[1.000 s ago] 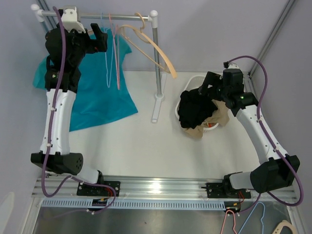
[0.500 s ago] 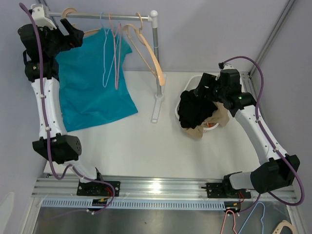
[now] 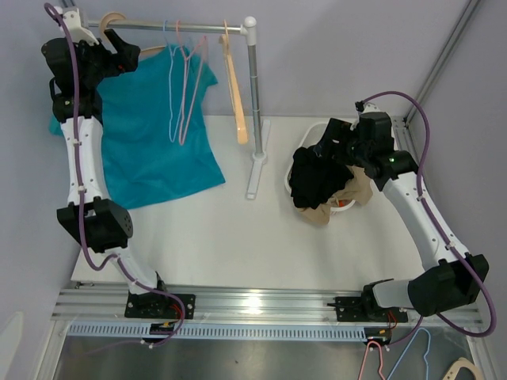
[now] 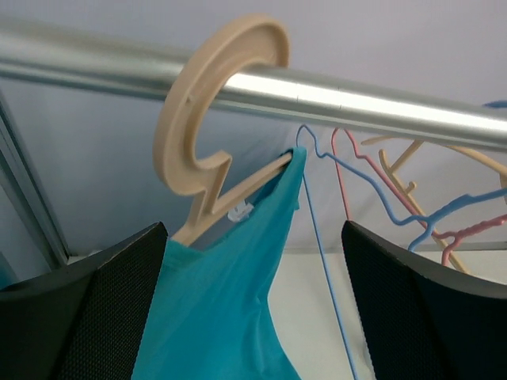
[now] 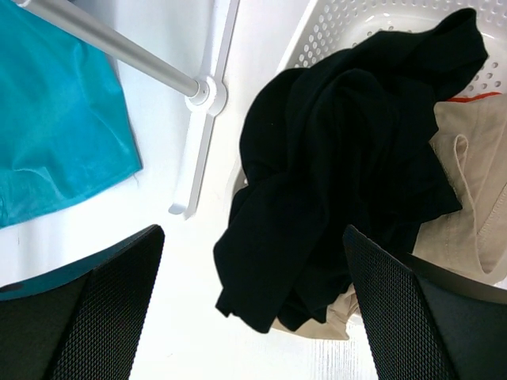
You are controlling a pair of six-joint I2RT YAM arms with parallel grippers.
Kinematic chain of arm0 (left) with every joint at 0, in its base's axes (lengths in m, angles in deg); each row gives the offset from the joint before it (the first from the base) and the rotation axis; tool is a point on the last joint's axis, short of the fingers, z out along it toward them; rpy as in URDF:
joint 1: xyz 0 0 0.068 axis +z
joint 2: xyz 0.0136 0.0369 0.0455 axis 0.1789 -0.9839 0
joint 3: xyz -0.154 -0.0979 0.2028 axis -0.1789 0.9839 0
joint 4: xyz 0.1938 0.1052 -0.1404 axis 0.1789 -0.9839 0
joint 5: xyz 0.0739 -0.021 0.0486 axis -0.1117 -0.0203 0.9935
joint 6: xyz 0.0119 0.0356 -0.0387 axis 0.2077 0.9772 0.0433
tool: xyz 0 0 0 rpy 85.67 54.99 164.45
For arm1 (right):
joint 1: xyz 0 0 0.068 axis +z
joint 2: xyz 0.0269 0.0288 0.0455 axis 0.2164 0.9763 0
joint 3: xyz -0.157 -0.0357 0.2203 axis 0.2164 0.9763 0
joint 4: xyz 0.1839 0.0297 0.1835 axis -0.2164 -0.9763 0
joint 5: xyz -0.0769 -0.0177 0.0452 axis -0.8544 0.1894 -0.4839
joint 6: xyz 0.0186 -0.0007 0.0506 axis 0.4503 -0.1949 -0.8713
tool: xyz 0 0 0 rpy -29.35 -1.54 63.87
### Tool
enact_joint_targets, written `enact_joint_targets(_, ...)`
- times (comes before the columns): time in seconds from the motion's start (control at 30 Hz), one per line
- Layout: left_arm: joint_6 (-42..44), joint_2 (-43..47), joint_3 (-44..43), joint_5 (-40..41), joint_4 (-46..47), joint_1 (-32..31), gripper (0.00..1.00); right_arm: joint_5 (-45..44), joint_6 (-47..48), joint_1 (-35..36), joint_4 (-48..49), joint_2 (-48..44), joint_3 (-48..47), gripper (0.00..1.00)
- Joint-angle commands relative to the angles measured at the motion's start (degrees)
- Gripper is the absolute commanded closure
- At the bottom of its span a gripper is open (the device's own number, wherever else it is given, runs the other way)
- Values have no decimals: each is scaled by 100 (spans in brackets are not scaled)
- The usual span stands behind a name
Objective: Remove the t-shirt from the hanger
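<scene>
A white table (image 3: 238, 229) carries a metal clothes rack (image 3: 252, 95). From its rail (image 4: 356, 103) a teal t-shirt (image 3: 150, 134) hangs at the left end, its hem resting on the table. On the right, a white basket (image 5: 372, 24) holds black clothing (image 5: 348, 158). The right gripper (image 5: 252, 229) hovers over it, jaws spread wide and empty. The left gripper (image 4: 252, 226), also wide open and empty, faces the shirt's collar. The shirt is on a tan hanger (image 4: 198, 119), beside bare blue and pink hangers (image 4: 333, 206).

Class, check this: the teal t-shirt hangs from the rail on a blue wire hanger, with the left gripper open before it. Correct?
No: the teal t-shirt hangs on the tan hanger, as the left wrist view shows; the rest stands.
</scene>
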Motion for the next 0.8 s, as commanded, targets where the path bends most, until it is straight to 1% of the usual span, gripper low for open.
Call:
enact_joint_targets(0.0,-65,-143,-297,-146,691,27,5,89,-2,12,-49,-259,-312,1)
enact_joint_targets(0.13,-144,-477,-675,-225,753,27,8,106,-37,20,-41,-268,-286,1)
enact_joint_targets(0.17,-171,-530,-710,-286,762,27,16,124,-54,29,-32,-251,-277,1)
enact_joint_targets(0.23,-188,-749,-929,-400,744,27,23,124,-81,29,3,-224,-268,1)
enact_joint_targets(0.27,-215,-837,-1018,-427,640,35,28,141,-98,29,12,-189,-260,1)
enact_joint_targets(0.33,-189,-1022,-1211,-410,560,27,29,229,-116,20,56,-163,-268,1)
enact_joint_targets(0.37,-188,-1066,-1247,-410,568,27,34,247,-133,38,56,-145,-277,0)
enact_joint_targets(0.43,-197,-1163,-1264,-523,621,35,48,229,-142,46,65,-145,-277,0)
enact_joint_targets(0.47,-267,-1207,-1291,-593,612,27,71,229,-142,47,65,-145,-277,1)
enact_joint_targets(0.5,-311,-1225,-1282,-612,638,27,86,229,-142,47,65,-154,-295,1)
enact_joint_targets(0.53,-346,-1233,-1291,-620,647,27,96,229,-142,47,74,-136,-286,0)
enact_joint_targets(0.57,-408,-1216,-1291,-620,656,27,99,238,-151,47,74,-145,-286,1)
enact_joint_targets(0.77,-522,-901,-1326,-603,718,0,99,282,-151,82,74,-127,-277,1)
